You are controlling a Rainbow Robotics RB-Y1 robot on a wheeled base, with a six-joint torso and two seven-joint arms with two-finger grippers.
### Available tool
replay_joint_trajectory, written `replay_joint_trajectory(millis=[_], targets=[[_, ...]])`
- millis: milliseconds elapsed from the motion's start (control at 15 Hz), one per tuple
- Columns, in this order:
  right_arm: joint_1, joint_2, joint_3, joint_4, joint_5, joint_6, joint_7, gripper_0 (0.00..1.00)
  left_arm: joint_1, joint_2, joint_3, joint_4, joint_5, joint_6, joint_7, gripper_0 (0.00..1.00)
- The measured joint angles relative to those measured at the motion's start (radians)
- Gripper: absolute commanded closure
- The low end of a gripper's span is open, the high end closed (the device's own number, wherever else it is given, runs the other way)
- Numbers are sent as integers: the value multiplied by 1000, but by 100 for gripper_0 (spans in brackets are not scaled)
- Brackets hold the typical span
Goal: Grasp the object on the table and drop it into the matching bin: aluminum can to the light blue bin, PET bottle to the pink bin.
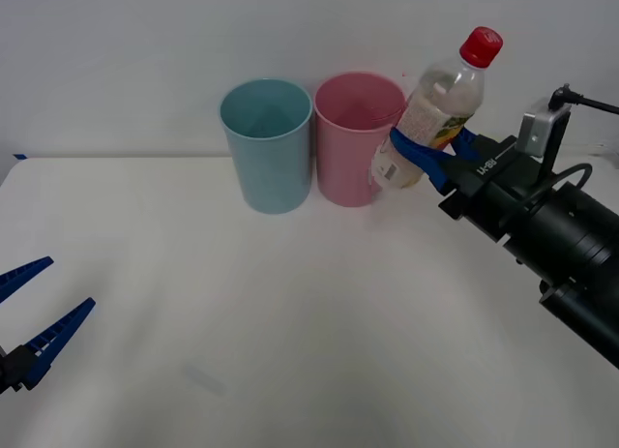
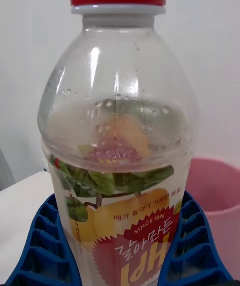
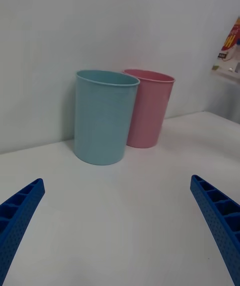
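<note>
My right gripper is shut on the PET bottle, a clear bottle with a red cap and a colourful label, held tilted in the air just right of the pink bin. Up close, the bottle sits between the blue ribbed fingers, with the pink bin's rim behind it. The light blue bin stands touching the pink bin on its left. My left gripper hangs open low at the table's left edge, and from its wrist I see the light blue bin and the pink bin.
The white table spreads wide in front of the bins. A plain white wall rises right behind them. The right arm's black body reaches in from the right side.
</note>
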State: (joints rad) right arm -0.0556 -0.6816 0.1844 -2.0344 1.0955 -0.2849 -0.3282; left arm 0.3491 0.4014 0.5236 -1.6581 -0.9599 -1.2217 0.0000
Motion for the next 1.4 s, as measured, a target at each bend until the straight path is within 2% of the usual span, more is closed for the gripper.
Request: replay_joint_trajectory(millis=[400, 600, 933, 1133, 1400], targets=[[-143, -134, 1, 102, -80, -12, -8, 100, 0, 0, 0, 0, 0, 0, 0, 0], [-207, -179, 3, 188, -105, -83, -20, 100, 0, 0, 0, 0, 0, 0, 0, 0], [-289, -151, 3, 317, -60, -169, -21, 100, 0, 0, 0, 0, 0, 0, 0, 0], [-378, -98, 3, 423, -35, -246, -22, 100, 0, 0, 0, 0, 0, 0, 0, 0], [-487, -9, 3, 541, 33, -278, -26, 100, 0, 0, 0, 0, 0, 0, 0, 0]])
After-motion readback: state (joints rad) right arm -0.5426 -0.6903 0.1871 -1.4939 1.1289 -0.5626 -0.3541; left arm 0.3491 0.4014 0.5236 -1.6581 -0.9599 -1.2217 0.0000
